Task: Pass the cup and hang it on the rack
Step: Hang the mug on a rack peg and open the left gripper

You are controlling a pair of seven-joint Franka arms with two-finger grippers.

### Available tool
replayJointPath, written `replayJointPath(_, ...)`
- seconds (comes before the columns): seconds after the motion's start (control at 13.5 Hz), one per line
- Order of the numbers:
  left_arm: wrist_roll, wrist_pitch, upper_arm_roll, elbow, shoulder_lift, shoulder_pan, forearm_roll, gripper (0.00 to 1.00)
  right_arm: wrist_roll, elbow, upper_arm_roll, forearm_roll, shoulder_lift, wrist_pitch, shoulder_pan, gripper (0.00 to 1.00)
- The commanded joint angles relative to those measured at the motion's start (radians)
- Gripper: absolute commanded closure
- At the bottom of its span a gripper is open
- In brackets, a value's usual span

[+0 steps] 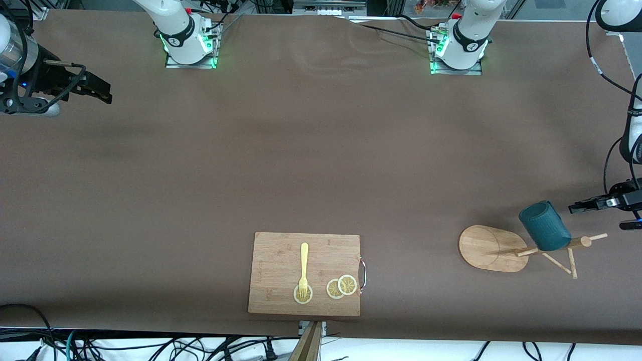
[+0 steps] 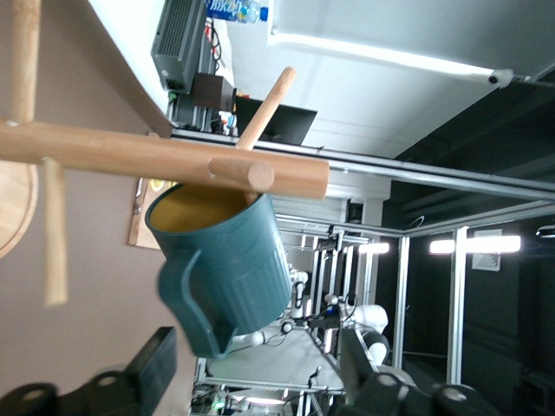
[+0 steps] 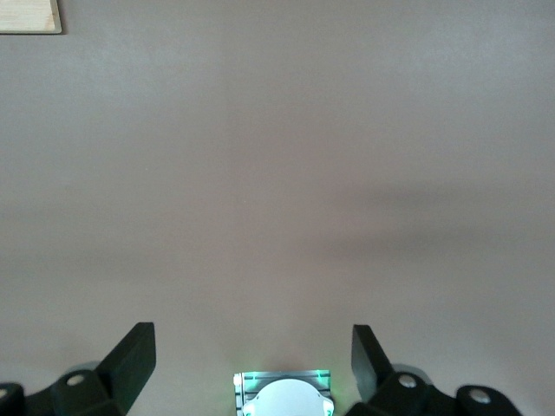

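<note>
Teal and ribbed, the cup [image 1: 544,225] hangs on a peg of the bamboo rack [image 1: 494,247], which stands toward the left arm's end of the table; in the left wrist view the cup's mustard-yellow inside [image 2: 198,209] appears to hold nothing, its mouth is up against the pole and its handle [image 2: 184,299] points toward the camera. The left gripper [image 1: 588,205] hovers just beside the cup, fingers [image 2: 152,362] spread apart and grasping nothing, clear of the mug. The right gripper [image 1: 98,91] waits above bare brown tablecloth [image 1: 301,160] at the right arm's end, its fingers [image 3: 130,357] likewise released and wide. Nearer to the front camera, a rectangular cutting board [image 1: 281,250] with a metal handle [image 1: 362,274] carries a yellow fork [image 1: 303,268] whose tines rest on one lemon slice [image 1: 303,294], with two more overlapping lemon slices [image 1: 342,287] beside it near the handle.
</note>
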Motion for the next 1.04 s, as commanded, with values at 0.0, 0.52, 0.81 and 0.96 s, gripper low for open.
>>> replayJointPath(0.0, -0.018, -0.086, 0.024, 0.08, 0.004, -0.002, 0.1, 0.0, 0.001, 0.018, 0.006, 0.005, 0.003, -0.017, -0.004, 0.0)
replayJointPath(0.52, -0.008, -0.217, -0.017, 0.219, -0.146, -0.086, 0.595, 0.0, 0.001, 0.018, 0.006, 0.005, 0.003, -0.012, -0.004, 0.0)
replayJointPath(0.81, 0.002, -0.208, -0.038, 0.214, -0.322, -0.27, 0.896, 0.0, 0.001, 0.018, 0.006, 0.005, 0.003, -0.008, -0.004, 0.0)
replayJointPath(0.96, -0.006, -0.206, -0.038, 0.216, -0.388, -0.391, 1.011, 0.0, 0.001, 0.018, 0.006, 0.005, 0.003, -0.008, -0.004, 0.0)
